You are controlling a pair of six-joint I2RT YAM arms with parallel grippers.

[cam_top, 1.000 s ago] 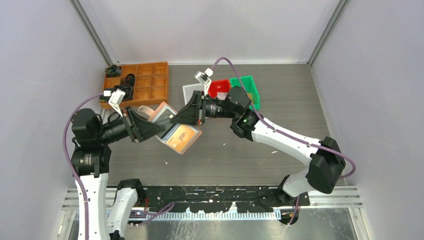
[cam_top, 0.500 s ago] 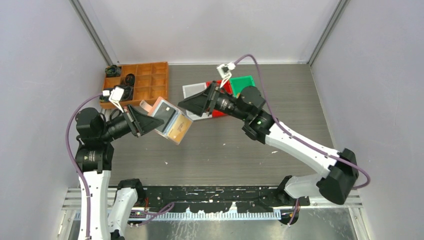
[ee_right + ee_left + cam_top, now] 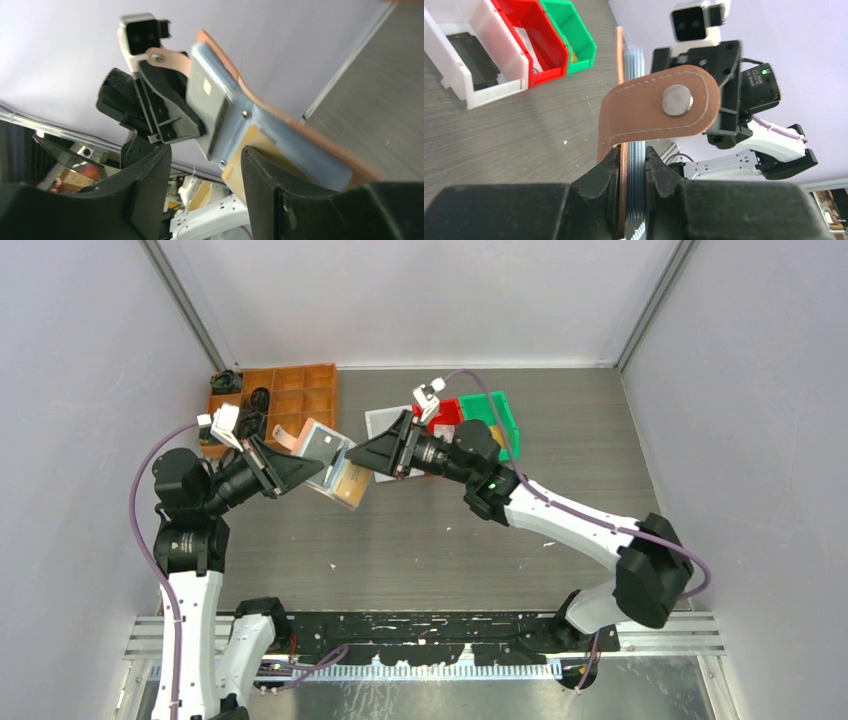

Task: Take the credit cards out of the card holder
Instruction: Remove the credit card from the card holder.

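My left gripper [image 3: 300, 472] is shut on the card holder [image 3: 338, 468] and holds it in the air, open. In the left wrist view the fingers [image 3: 606, 170] pinch its pink cover and grey pocket stack edge-on, with the pink tab [image 3: 659, 107] curling above. A whitish-grey card [image 3: 207, 90] sits in the upper pockets. A yellowish card [image 3: 245, 145] pokes out of a lower pocket. My right gripper [image 3: 372, 460] is open just right of the holder. In its wrist view the yellowish card's corner lies between the right gripper [image 3: 207, 150] fingers, by the right one.
A white bin [image 3: 385, 425], a red bin [image 3: 440, 412] and a green bin [image 3: 495, 415] stand behind the right gripper. An orange-brown compartment tray [image 3: 290, 405] with small dark items sits at the back left. Grey walls close in both sides.
The right gripper left the holder, opened over the bins, then came back beside it with open jaws. The left arm drew the holder back.
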